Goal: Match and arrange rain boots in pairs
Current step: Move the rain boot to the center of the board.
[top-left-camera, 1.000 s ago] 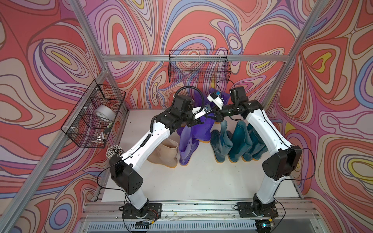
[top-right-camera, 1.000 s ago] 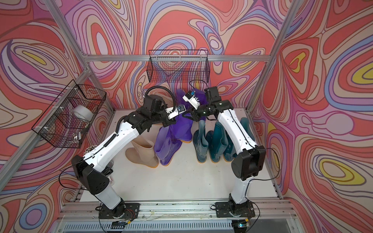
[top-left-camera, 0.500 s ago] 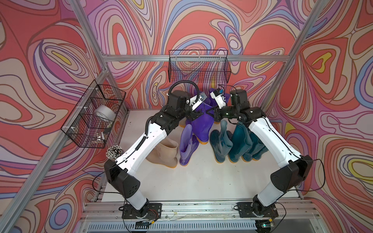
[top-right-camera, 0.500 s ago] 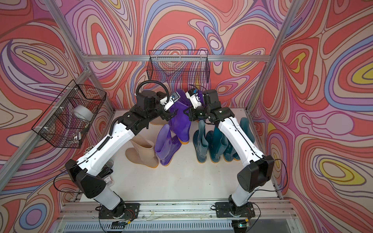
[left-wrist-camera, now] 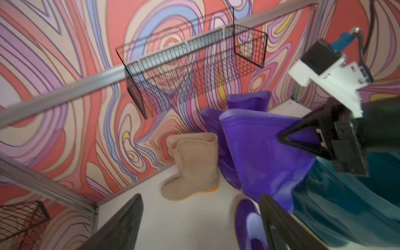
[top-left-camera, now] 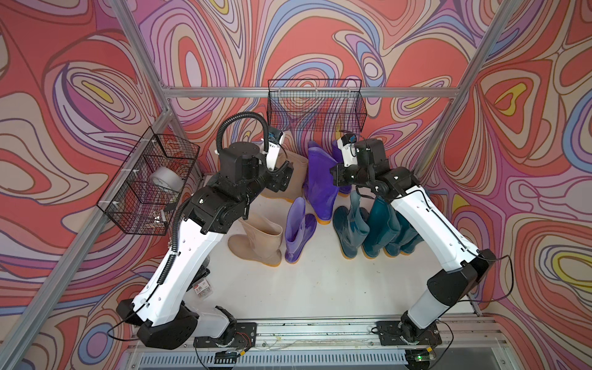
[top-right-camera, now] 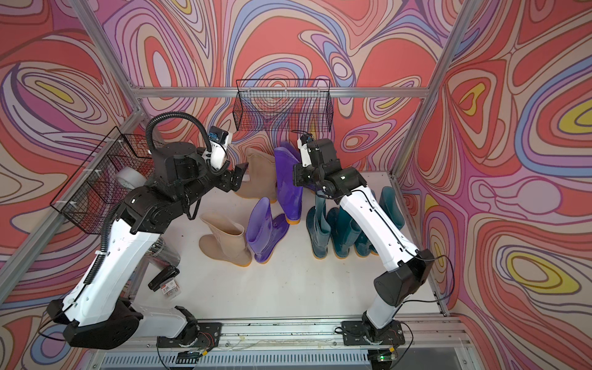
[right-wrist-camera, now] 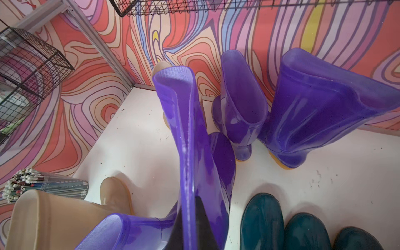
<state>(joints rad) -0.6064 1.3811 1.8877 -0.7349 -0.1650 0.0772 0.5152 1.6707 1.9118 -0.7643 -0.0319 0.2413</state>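
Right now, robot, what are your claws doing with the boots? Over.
Left claw open, empty, near back beige boot. Right claw shut on cuff of middle purple boot. Front purple boot stands close beside it.

Bright, even overhead light: soft shadows pool on the white floor (top-left-camera: pixel 320 288), sheen streaks the purple boot (right-wrist-camera: pixel 201 151) — left wrist view smears with blur.

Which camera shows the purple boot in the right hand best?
A top view: the boot shows whole, cuff to orange sole. The right wrist view shows its squeezed shaft close up; the left wrist view, its blurred shaft and the right hand.
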